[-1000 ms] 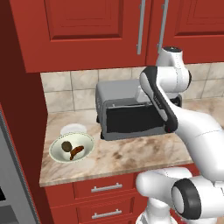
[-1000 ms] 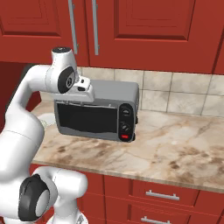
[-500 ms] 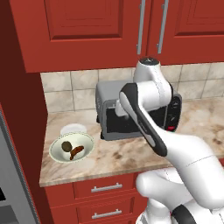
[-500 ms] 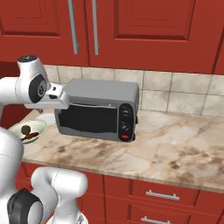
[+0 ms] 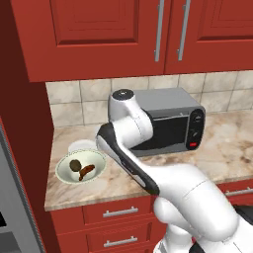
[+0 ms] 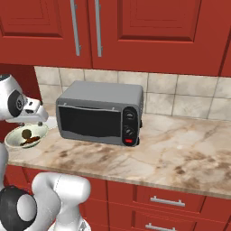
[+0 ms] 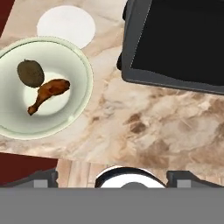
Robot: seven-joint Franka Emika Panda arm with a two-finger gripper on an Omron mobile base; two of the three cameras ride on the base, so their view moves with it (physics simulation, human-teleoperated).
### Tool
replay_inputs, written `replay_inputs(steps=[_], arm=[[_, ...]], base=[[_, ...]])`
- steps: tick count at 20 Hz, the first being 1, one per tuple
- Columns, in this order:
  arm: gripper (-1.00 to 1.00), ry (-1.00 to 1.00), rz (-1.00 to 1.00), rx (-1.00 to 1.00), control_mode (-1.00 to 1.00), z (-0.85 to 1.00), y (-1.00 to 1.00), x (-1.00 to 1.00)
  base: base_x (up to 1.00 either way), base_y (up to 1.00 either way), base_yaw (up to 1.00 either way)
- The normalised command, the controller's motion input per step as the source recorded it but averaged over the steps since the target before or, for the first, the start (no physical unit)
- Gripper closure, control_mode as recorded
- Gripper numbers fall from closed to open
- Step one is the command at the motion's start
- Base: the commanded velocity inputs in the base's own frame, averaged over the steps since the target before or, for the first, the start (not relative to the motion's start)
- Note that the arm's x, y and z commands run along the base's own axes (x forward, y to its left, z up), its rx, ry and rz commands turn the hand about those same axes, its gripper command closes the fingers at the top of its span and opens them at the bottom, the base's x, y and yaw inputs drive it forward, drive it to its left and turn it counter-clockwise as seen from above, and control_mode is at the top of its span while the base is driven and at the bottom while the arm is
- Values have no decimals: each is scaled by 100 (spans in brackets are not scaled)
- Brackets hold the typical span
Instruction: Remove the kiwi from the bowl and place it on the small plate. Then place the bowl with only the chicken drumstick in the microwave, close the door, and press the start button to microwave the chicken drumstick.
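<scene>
Hovering over tabletop [image 7: 144,127]; kiwi [image 7: 30,73] sits in bowl [image 7: 81,70] at my ten o'clock, beside drumstick [image 7: 47,94], small plate [image 7: 65,24] just beyond. Fingers [image 7: 41,178] look spread, empty.

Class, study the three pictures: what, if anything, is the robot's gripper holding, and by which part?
Nothing. The hand view shows the brown kiwi and chicken drumstick lying untouched in the pale green bowl, far from the gripper.
</scene>
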Motion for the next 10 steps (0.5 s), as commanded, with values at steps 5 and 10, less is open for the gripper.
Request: replay_inputs(steps=[5,10], arm=[[-100,0,6,-1,-100,-62,95,65],[-100,1,12,0,-100,-55,83,68]], base=[[0,0,0],[0,0,0]])
